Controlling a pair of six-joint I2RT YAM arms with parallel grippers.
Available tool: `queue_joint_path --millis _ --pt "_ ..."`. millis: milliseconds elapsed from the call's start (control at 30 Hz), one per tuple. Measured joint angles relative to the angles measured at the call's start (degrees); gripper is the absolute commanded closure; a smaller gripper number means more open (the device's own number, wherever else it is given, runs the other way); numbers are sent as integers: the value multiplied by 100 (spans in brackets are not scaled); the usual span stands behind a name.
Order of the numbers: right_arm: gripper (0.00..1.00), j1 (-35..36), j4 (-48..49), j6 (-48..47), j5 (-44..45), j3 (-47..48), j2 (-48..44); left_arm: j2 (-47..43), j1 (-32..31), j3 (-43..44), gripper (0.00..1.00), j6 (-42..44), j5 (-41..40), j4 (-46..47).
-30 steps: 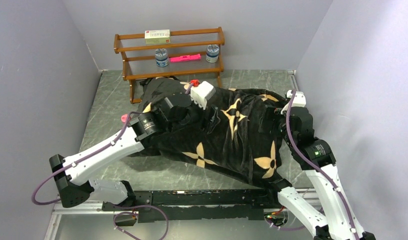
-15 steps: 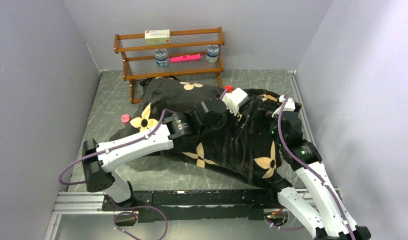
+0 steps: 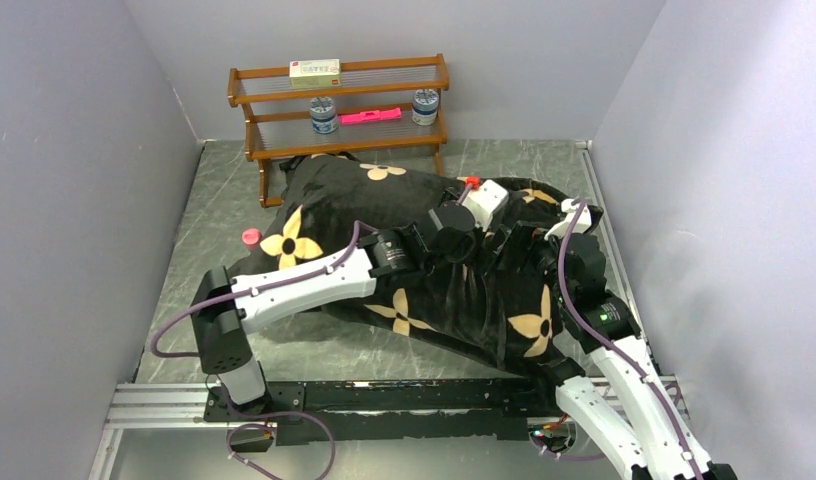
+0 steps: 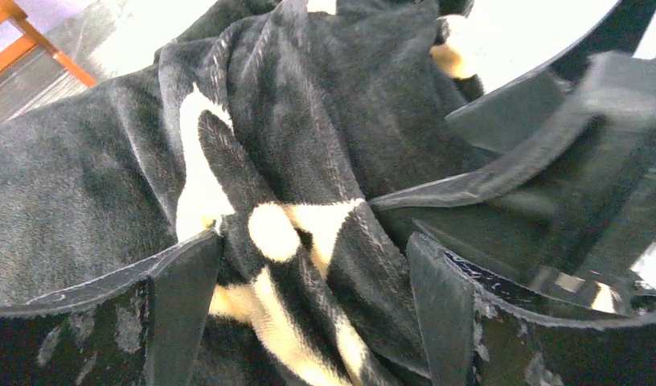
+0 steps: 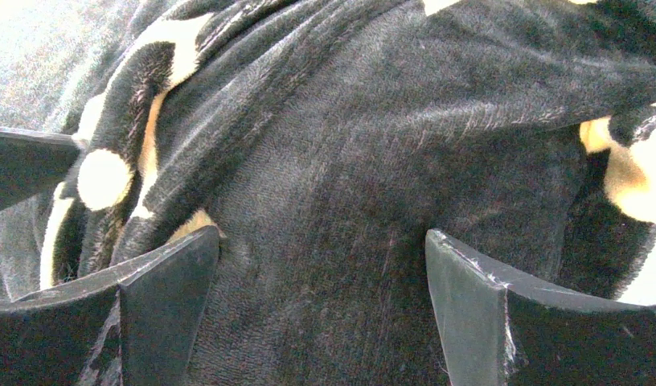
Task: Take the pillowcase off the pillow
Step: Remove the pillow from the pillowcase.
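I've swung the left gripper away from the shelf across the pillowcase, jaws spread. The right gripper gapes too; nothing gripped yet.

Right gripper spread wide, fingers low in frame, not pinching. The black plush pillowcase fills everything between and beyond them: rumpled folds, tan petals at both edges.
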Motion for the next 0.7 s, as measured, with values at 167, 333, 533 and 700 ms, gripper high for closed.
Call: queue_joint_path --millis 167,333,533,700 --pt "0 0 -28 -24 144 -57 -50 323 -2 98 14 92 -352 -17" --pt "0 0 -35 -28 295 -57 -50 496 -11 238 30 157 -774 -109" --pt "0 2 -48 -44 271 -55 -61 450 -68 142 48 269 -1261 -103" --pt "0 0 -39 -131 20 -4 -7 254 -72 -201 69 243 -1405 -22"
